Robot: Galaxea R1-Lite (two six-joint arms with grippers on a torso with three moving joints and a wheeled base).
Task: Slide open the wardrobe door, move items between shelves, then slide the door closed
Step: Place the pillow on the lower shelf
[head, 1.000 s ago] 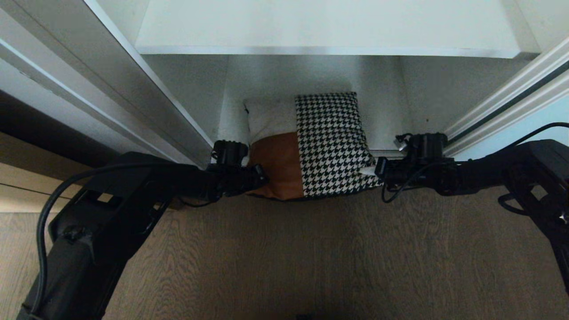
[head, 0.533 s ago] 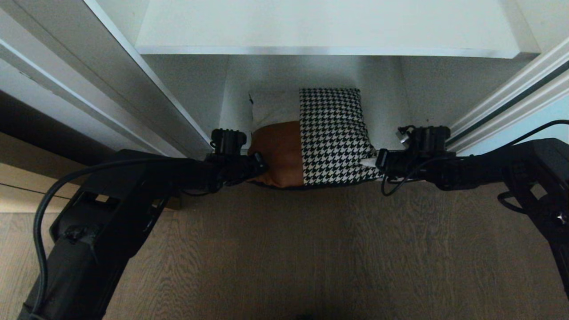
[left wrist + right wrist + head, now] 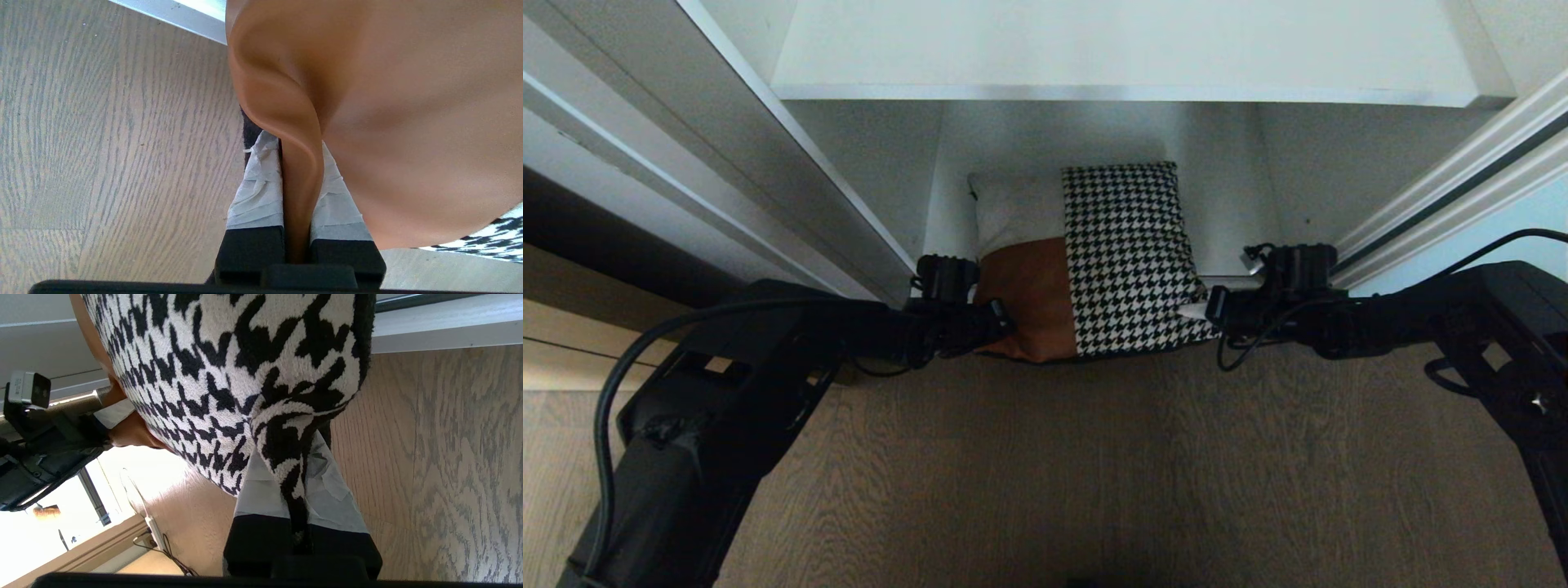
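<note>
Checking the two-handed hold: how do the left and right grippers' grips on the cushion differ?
The left gripper pinches a fold of the cushion's rust-brown patch; the right gripper pinches its houndstooth corner. In the head view they sit at opposite near corners. Both are shut on fabric.

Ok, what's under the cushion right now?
Wood floor under its near edge, wardrobe bottom farther in; contact is hidden. Left gripper and right gripper pinch the cushion.

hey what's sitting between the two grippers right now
The cushion: head view shows the left gripper pinching its brown corner and the right gripper its houndstooth corner.
</note>
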